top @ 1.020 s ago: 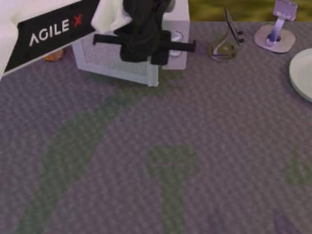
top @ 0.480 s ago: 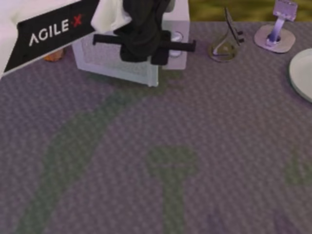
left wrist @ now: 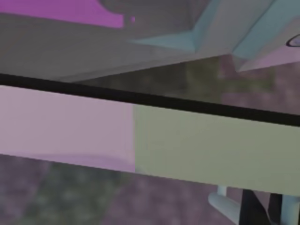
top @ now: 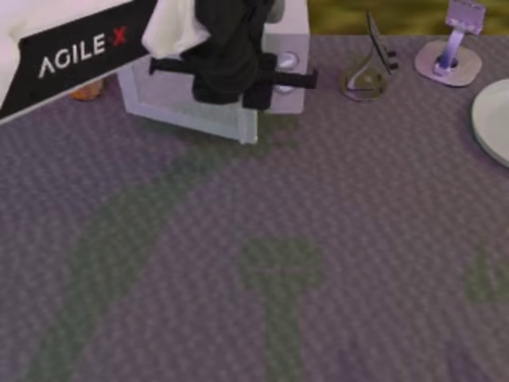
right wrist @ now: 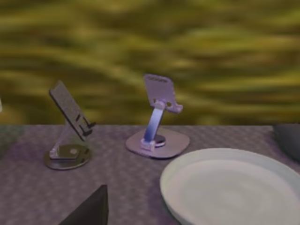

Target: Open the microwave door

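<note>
Microwave sits at the far side of the table, left of the middle, in the top view. The microwave door has swung a little way out, its free edge nearer than the box. The left gripper hangs over the front of the box, close to that free edge. I cannot tell if its fingers are apart or together. A round knob shows just right of it. A dark phone stand, a purple stand and a white plate sit to the right.

The left wrist view is very close, showing flat panels and a dark bar. I cannot tell what is touching.

The right wrist view shows both stands and the plate; the right arm looks parked.

To do this well, I think the left arm should pull in a curve around the hinge on the left, slowly, so the box does not slide.
</note>
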Available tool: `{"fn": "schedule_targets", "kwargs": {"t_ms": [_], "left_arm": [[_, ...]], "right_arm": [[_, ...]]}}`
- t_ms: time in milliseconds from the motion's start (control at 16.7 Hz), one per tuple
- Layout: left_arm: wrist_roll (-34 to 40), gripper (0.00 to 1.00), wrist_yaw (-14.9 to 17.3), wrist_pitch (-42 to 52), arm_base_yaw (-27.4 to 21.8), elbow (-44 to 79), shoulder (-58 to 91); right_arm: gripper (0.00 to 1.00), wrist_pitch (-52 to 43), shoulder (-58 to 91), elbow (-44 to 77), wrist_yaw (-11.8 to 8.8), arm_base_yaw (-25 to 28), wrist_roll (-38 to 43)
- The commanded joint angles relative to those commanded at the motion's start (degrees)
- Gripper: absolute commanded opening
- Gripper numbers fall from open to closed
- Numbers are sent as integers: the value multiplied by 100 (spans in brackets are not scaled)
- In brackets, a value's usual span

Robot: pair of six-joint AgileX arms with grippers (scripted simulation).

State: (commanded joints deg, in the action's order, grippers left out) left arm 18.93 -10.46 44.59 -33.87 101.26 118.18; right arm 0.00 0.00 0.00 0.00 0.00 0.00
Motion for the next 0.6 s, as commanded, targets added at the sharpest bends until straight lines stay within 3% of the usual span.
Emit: {"fn": "schedule_targets", "kwargs": {"t_ms": [240, 600], "left_arm": [[-425, 0, 199, -235, 96, -512, -348], [-472, 0, 222, -266, 106, -565, -391]], "right_arm": [[100, 0, 0, 0, 0, 0, 0], [100, 0, 0, 0, 0, 0, 0]]}}
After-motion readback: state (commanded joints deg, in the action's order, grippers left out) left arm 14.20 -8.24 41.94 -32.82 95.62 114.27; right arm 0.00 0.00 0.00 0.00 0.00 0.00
